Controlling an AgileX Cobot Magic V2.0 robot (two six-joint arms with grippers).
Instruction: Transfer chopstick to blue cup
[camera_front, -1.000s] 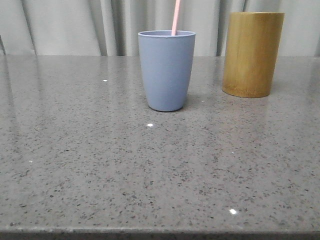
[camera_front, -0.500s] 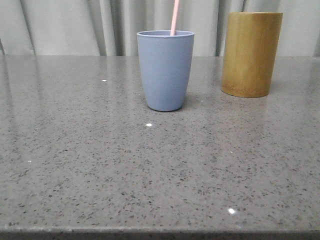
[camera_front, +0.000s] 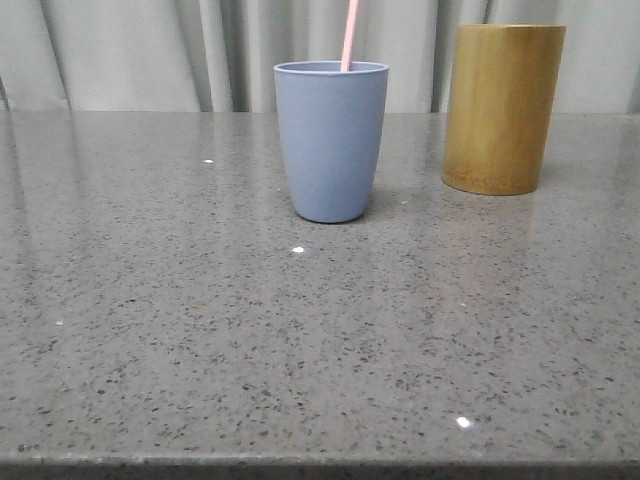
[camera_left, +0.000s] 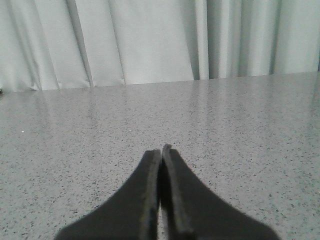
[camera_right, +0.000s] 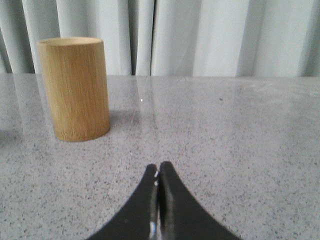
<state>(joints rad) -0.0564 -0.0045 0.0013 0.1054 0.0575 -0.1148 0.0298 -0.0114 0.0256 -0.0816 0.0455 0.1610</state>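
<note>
The blue cup (camera_front: 331, 140) stands upright on the grey speckled table (camera_front: 200, 330) in the front view. A pale pink chopstick (camera_front: 349, 34) stands in it, leaning a little right and running out of the top of the view. No gripper shows in the front view. My left gripper (camera_left: 161, 150) is shut and empty, low over bare table, with neither cup in its view. My right gripper (camera_right: 158, 167) is shut and empty, low over the table, with the bamboo holder some way ahead of it.
A taller tan bamboo holder (camera_front: 503, 108) stands right of the blue cup and a little further back; it also shows in the right wrist view (camera_right: 75, 88). Grey curtains (camera_front: 150, 50) hang behind the table. The table's front edge (camera_front: 320, 465) runs along the bottom.
The front view has shifted very slightly; the cup, chopstick and holder keep their places on the table.
</note>
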